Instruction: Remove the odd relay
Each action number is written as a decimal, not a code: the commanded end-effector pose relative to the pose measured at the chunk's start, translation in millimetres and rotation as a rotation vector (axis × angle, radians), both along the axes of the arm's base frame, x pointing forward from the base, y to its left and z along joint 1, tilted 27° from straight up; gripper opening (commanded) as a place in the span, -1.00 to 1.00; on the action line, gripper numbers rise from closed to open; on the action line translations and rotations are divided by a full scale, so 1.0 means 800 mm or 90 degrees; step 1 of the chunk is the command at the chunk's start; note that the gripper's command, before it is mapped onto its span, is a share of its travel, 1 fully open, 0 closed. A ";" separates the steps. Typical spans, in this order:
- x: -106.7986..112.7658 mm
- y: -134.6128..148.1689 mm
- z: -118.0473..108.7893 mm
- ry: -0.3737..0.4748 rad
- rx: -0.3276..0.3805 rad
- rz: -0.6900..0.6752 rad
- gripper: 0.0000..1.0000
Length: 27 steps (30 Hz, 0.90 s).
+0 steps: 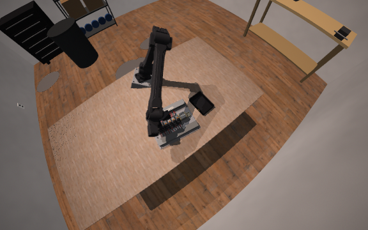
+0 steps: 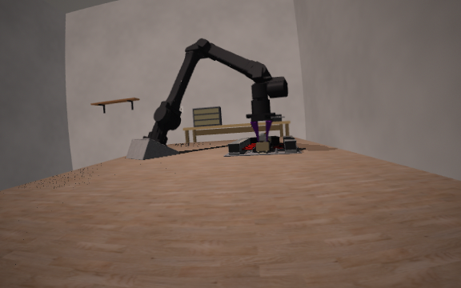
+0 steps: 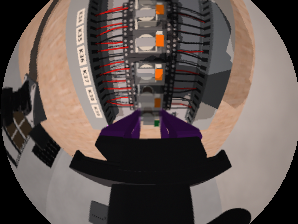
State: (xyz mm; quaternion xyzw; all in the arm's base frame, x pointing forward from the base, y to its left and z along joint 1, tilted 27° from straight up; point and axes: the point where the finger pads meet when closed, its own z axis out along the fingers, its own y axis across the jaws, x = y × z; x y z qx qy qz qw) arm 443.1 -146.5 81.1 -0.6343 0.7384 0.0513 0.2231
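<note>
A grey panel (image 1: 182,122) on the bench carries a row of relays (image 3: 150,43) in sockets, wired in red and black. Several relays show orange test buttons (image 3: 160,40). The nearest relay (image 3: 150,120) shows a small green button and sits between my purple fingers. My gripper (image 3: 150,111) is shut on this relay at the near end of the row; the relay is still down at the level of its socket. In the exterior view the gripper (image 2: 261,138) points straight down onto the panel. The black tray (image 1: 201,103) stands open side up just beyond the panel.
The arm's base (image 1: 140,80) stands behind the panel on the bench. A wooden table (image 1: 302,35), a black cylinder (image 1: 72,43) and a black cabinet (image 1: 25,30) stand on the floor far from the work area.
</note>
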 end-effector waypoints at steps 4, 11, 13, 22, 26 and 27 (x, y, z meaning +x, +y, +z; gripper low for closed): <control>0.009 -0.017 0.031 -0.028 -0.014 -0.004 -1.00; 0.011 -0.022 0.039 -0.034 -0.018 -0.006 -1.00; 0.011 -0.023 0.042 -0.036 -0.018 -0.006 -1.00; 0.011 -0.027 0.051 -0.039 -0.020 -0.006 -1.00; 0.010 -0.028 0.053 -0.039 -0.020 -0.006 -1.00; 0.010 -0.028 0.053 -0.039 -0.020 -0.006 -1.00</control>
